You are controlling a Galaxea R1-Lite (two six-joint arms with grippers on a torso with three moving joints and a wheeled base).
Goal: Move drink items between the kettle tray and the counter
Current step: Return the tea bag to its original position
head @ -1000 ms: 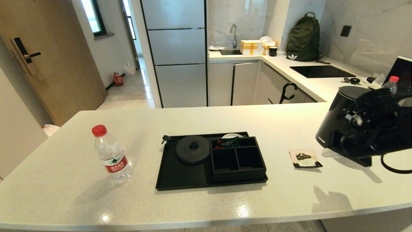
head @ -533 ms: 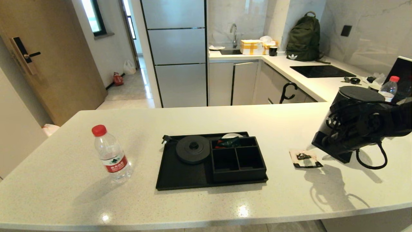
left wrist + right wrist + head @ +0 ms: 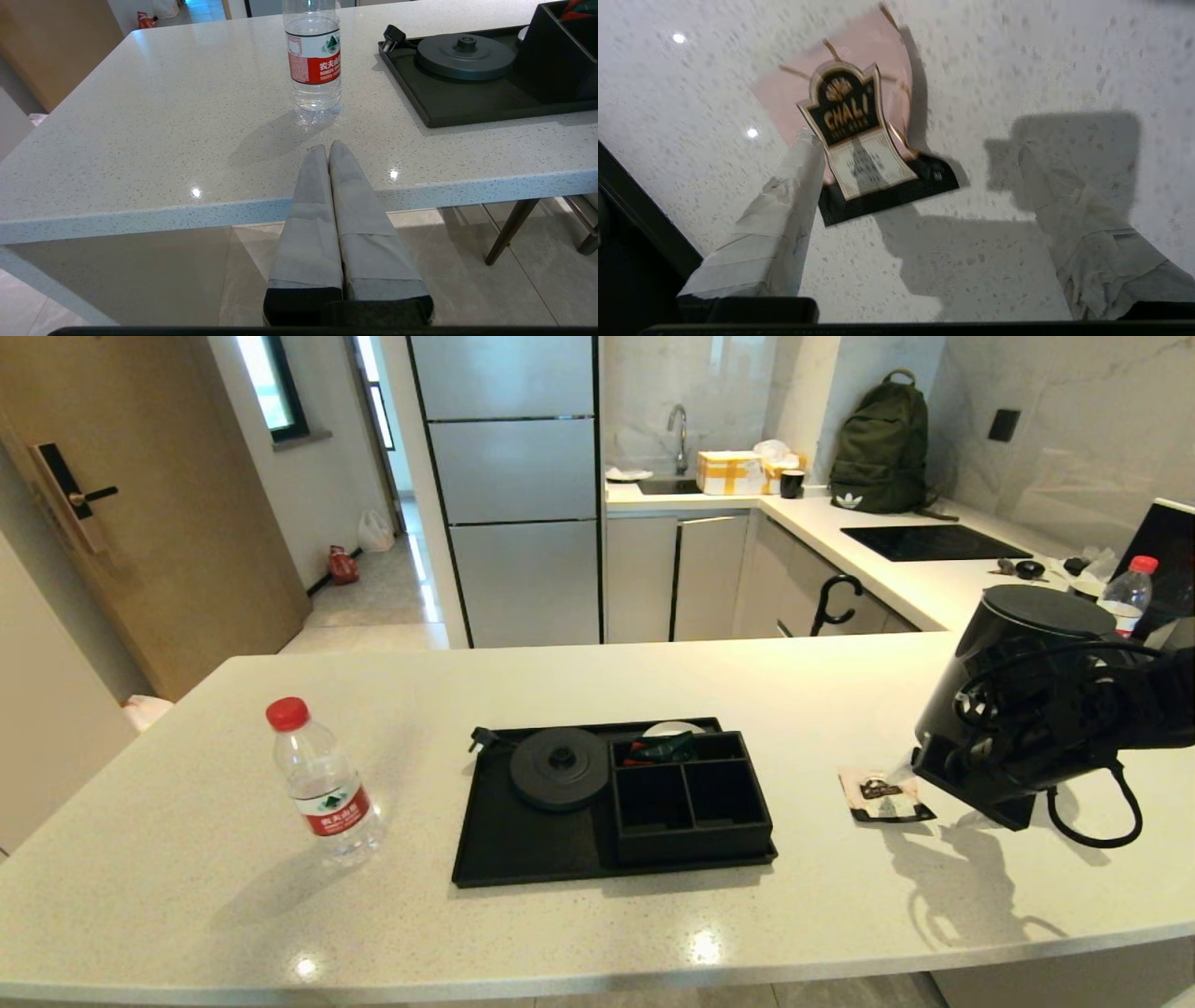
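The pinkish tea sachet [image 3: 882, 796] [image 3: 859, 135] lies flat on the white counter [image 3: 747, 915], right of the black kettle tray [image 3: 523, 849]. My right gripper [image 3: 920, 773] [image 3: 917, 144] hangs open just above the sachet's near end; one finger [image 3: 784, 219] overlaps its edge and the other [image 3: 1073, 219] stands well clear. Just behind the right arm, the black kettle [image 3: 1027, 616] stands on the counter. The water bottle [image 3: 322, 784] [image 3: 314, 56] stands upright left of the tray. My left gripper [image 3: 327, 149] is shut and empty, low in front of the counter edge.
The tray holds the bare round kettle base [image 3: 558, 767] and a compartment box [image 3: 691, 798] with coloured packets in its rear slot. A second red-capped bottle [image 3: 1125, 588] and small items sit on the back counter at far right. A cable loop [image 3: 1088, 821] hangs from the right arm.
The right arm has swung left and down from in front of the kettle to the sachet. Bottle, tray and sachet have not moved.
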